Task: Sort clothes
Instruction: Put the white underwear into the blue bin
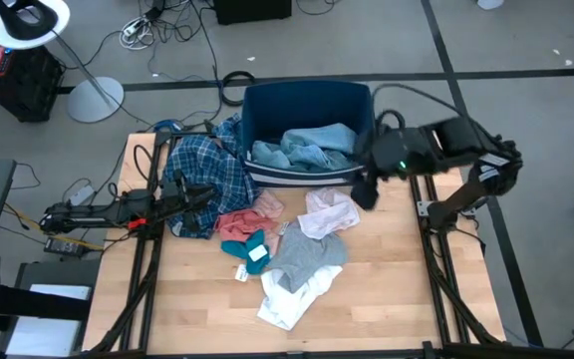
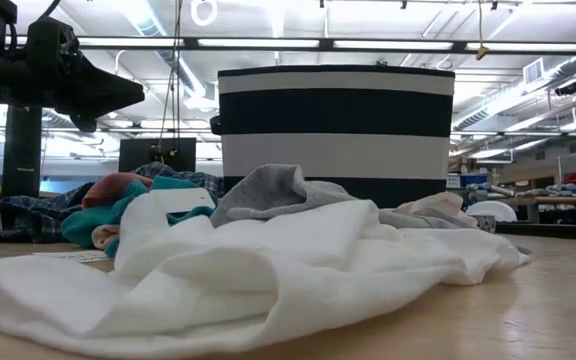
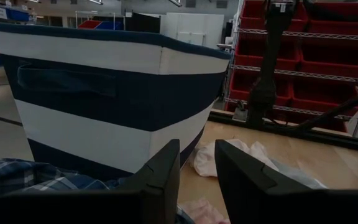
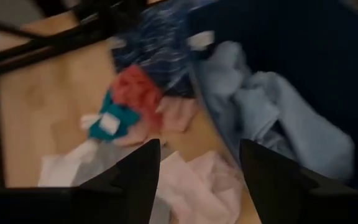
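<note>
The large light blue garment (image 1: 305, 148) lies inside the dark blue bin (image 1: 257, 105); it also shows in the right wrist view (image 4: 272, 112). The plaid shirt (image 1: 199, 168) lies heaped against the bin's left side. On the table lie the salmon pink (image 1: 241, 220), teal (image 1: 245, 246), grey (image 1: 307, 256), white (image 1: 289, 301) and pale pink (image 1: 329, 213) garments. My left gripper (image 3: 197, 180) hovers over the plaid shirt, open by a narrow gap and empty. My right gripper (image 4: 197, 168) hangs at the bin's near right corner, half open and empty.
The bin (image 2: 334, 130) stands at the table's far edge and fills much of the left wrist view (image 3: 92, 106). Bare wood (image 1: 397, 289) shows along the table's near and right sides. Cables and a lamp base lie on the floor beyond the table.
</note>
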